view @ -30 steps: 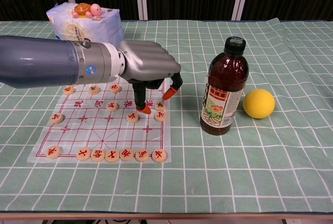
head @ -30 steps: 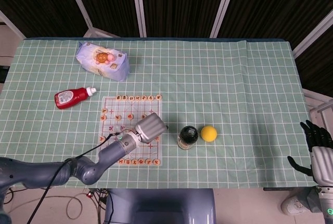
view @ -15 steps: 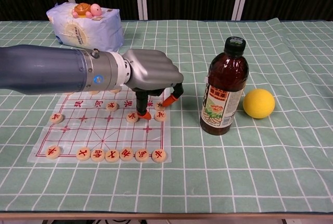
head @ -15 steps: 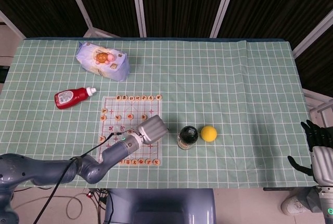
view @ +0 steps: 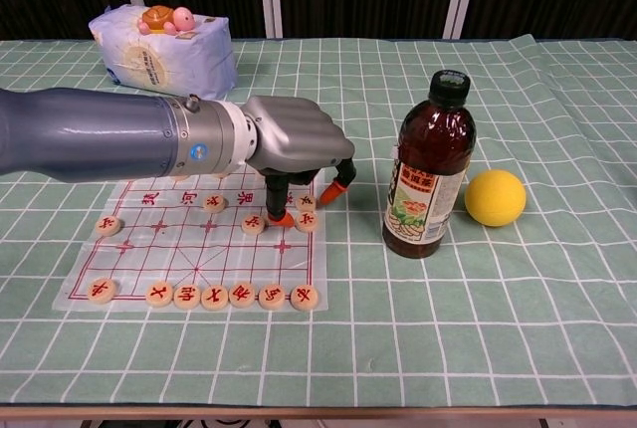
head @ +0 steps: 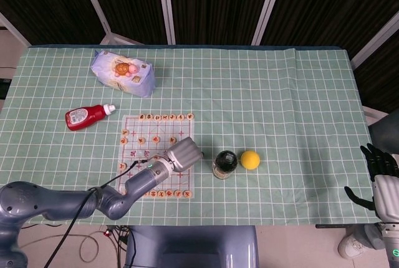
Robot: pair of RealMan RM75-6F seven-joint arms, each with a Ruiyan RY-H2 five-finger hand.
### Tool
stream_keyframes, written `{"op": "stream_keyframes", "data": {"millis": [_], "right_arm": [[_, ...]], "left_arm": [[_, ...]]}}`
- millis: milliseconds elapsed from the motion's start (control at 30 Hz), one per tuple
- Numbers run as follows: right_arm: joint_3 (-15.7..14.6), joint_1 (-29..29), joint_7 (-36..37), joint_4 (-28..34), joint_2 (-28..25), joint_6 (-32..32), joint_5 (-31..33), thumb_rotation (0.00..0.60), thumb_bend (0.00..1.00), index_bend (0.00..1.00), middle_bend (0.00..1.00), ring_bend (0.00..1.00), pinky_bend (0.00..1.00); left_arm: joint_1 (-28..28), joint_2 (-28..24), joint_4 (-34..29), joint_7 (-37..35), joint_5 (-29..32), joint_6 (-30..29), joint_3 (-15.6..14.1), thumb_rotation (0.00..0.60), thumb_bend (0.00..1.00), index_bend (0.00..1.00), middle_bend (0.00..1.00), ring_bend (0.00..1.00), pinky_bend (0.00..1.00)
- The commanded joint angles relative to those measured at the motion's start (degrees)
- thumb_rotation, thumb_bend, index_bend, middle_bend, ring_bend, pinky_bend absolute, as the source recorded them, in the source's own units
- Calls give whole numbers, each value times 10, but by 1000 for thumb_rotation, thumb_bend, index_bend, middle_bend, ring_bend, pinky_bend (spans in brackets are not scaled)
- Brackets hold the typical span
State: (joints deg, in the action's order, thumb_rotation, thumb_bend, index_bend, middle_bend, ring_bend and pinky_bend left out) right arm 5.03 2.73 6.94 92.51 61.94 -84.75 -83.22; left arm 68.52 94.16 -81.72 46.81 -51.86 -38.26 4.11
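Entry, left hand (view: pixel 294 144): my fingers (view: pixel 282 211) are curled downward over the chess board (view: pixel 149 249), orange tips at the right-hand column of pieces. One tip appears to touch or sit just over a chess piece (view: pixel 307 220) near the board's right edge; another tip stands raised beside it. I cannot tell whether the piece is pinched or merely touched, since the palm hides the thumb side.

Step in hand, by my judgement: settling the fingertips on that one piece. The next move calls for a narrow pinch that takes this disc alone, without nudging its neighbour (view: pixel 254 223) just to the left.

Outward: a row of pieces (view: pixel 202 296) lines the near edge of the board. A dark bottle (view: pixel 430 167) stands upright near my hand, to its right, a yellow ball (view: pixel 495 197) just beyond.

Right hand (head: pixel 380 177): at the table's far right edge, fingers apart, holding nothing.
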Motion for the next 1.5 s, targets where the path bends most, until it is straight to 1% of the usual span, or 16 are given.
{"op": "stream_keyframes", "data": {"millis": [33, 500, 1033, 1300, 1500], "right_arm": [[0, 0, 0, 0, 0, 0, 0, 600, 270, 0, 0, 0, 0], [0, -1, 3, 1, -1, -1, -1, 600, 270, 0, 0, 0, 0], [1, -1, 5, 3, -2, 0, 1, 600, 270, 0, 0, 0, 0], [1, -1, 7, 4, -2, -1, 1, 600, 271, 0, 0, 0, 0], [1, -1, 7, 4, -2, -1, 0, 600, 270, 0, 0, 0, 0]], "left_arm": [[5, 2, -1, 1, 6, -5, -3, 600, 176, 467, 1000, 1000, 1000], [22, 9, -2, 5, 32, -21, -21, 600, 190, 472, 1000, 1000, 1000], [33, 17, 3, 2, 44, -30, -34, 600, 205, 483, 1000, 1000, 1000], [36, 20, 5, 0, 51, -32, -39, 600, 265, 502, 1000, 1000, 1000], [38, 21, 5, 0, 56, -36, -42, 600, 272, 517, 1000, 1000, 1000]]}}
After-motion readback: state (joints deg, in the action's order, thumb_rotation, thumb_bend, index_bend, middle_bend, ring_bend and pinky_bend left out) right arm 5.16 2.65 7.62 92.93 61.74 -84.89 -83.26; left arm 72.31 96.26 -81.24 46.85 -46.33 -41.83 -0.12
